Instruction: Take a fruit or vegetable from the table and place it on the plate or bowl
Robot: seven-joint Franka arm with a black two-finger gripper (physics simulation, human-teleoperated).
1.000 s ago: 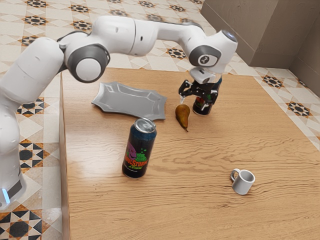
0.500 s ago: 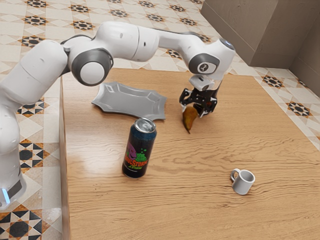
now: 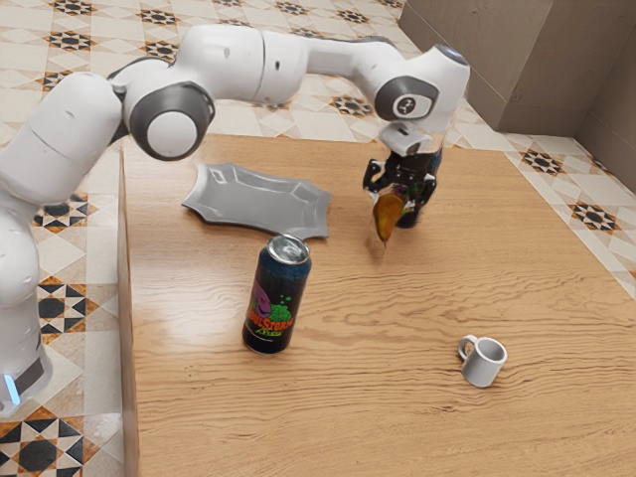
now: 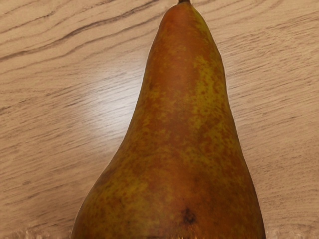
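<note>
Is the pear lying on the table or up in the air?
Up in the air. The gripper holds the pear by its fat end, stem pointing down, just clear of the table.

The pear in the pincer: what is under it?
Bare wooden table lies under the pear, which the pincer holds. The pear itself covers the spot straight below it.

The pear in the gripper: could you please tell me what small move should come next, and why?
Probably carry the pear toward the exterior view's left, to above the grey plate. The gripper is shut on it, it appears to hang just off the table, and the plate lies on that side.
</note>
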